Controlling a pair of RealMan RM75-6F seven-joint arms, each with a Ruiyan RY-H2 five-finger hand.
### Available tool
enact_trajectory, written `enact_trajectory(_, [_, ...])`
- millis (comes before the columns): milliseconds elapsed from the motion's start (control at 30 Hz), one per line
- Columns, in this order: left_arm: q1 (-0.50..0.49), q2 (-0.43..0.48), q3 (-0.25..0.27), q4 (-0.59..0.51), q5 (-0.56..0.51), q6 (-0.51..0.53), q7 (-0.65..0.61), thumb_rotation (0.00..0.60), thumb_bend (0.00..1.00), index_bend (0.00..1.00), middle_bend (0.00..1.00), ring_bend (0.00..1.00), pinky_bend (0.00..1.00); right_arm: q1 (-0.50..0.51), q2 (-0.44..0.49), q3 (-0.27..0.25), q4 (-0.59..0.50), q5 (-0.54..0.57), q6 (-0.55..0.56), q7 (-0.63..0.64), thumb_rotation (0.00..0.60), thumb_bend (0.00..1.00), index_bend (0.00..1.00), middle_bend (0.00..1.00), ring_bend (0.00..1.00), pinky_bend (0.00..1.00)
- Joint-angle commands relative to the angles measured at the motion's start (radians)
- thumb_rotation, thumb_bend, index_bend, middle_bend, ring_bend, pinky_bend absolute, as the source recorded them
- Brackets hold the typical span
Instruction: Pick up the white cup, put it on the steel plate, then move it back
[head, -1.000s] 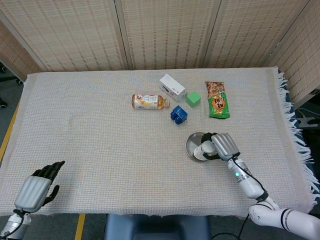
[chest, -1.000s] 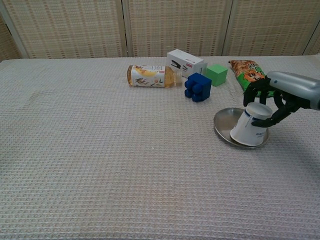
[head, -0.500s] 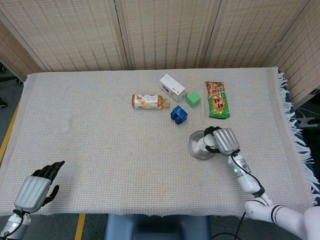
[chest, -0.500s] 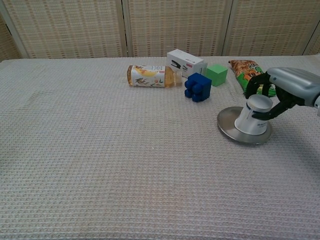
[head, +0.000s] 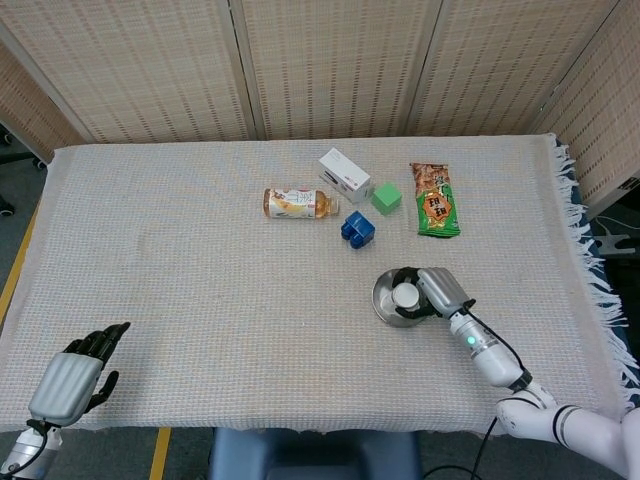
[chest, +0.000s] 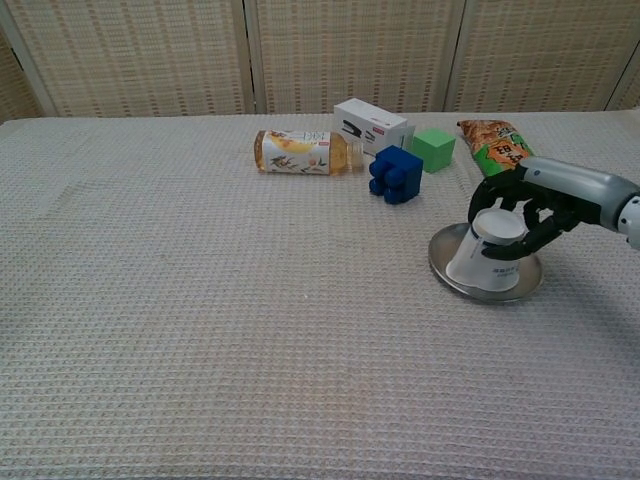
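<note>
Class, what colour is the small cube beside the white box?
Green. The cube shows best in the chest view, right of the white box.

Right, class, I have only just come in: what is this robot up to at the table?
The right robot hand is wrapped around a white cup that stands upside down on a steel plate near the right side of the table. The left robot hand holds nothing and sits at the near left corner. A bottle, a blue block and a snack bag lie further back, untouched.
</note>
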Motion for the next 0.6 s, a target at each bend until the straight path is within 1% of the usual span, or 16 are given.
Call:
enact_trajectory(33, [0.0, 0.001, 0.0, 0.0, 0.0, 0.0, -0.002, 0.6, 0.45, 0.07, 0.14, 0.21, 0.38, 0.0, -0.026, -0.005, 0.052, -0.02, 0.068, -0.099, 0.6, 0.12, 0.53, 0.5, 0.47, 0.69])
enact_trajectory(67, [0.0, 0.001, 0.0, 0.0, 0.0, 0.001, -0.002, 0.6, 0.45, 0.07, 0.14, 0.21, 0.38, -0.008, -0.055, 0.003, 0.092, -0.019, 0.111, -0.158, 0.6, 0.12, 0.53, 0.5, 0.47, 0.69])
enact_trajectory(167, [0.0, 0.001, 0.001, 0.0, 0.001, 0.0, -0.002, 0.6, 0.45, 0.07, 0.14, 0.21, 0.38, -0.022, -0.126, 0.023, 0.19, -0.017, 0.203, -0.272, 0.6, 0.12, 0.53, 0.5, 0.47, 0.69])
enact_trajectory(267, [0.0, 0.002, 0.001, -0.001, 0.0, -0.001, -0.001, 0.6, 0.45, 0.07, 0.14, 0.21, 0.38, -0.025, -0.174, 0.035, 0.269, -0.017, 0.252, -0.33, 0.6, 0.12, 0.53, 0.5, 0.47, 0.69])
enact_trajectory(367, [0.0, 0.002, 0.001, -0.002, 0.0, -0.002, 0.0, 0.6, 0.45, 0.07, 0.14, 0.21, 0.38, -0.027, -0.205, 0.04, 0.323, -0.02, 0.279, -0.353, 0.6, 0.12, 0.53, 0.5, 0.47, 0.69])
enact_trajectory(433, [0.0, 0.002, 0.001, -0.002, 0.0, -0.002, 0.001, 0.6, 0.45, 0.07, 0.14, 0.21, 0.38, -0.027, -0.209, 0.037, 0.326, -0.019, 0.269, -0.332, 0.6, 0.12, 0.53, 0.5, 0.47, 0.69])
enact_trajectory(467, [0.0, 0.002, 0.001, -0.002, 0.0, -0.002, 0.002, 0.6, 0.45, 0.07, 0.14, 0.21, 0.38, -0.026, -0.201, 0.033, 0.31, -0.016, 0.249, -0.302, 0.6, 0.12, 0.53, 0.5, 0.47, 0.69])
enact_trajectory(533, [-0.001, 0.001, 0.001, -0.002, 0.0, -0.004, 0.002, 0.6, 0.45, 0.07, 0.14, 0.21, 0.38, -0.024, -0.174, 0.024, 0.263, -0.012, 0.203, -0.243, 0.6, 0.12, 0.53, 0.5, 0.47, 0.69])
enact_trajectory(600, [-0.001, 0.001, 0.0, -0.002, -0.002, -0.005, 0.003, 0.6, 0.45, 0.07, 0.14, 0.21, 0.38, -0.018, -0.13, 0.014, 0.192, -0.006, 0.141, -0.172, 0.6, 0.12, 0.53, 0.5, 0.47, 0.69])
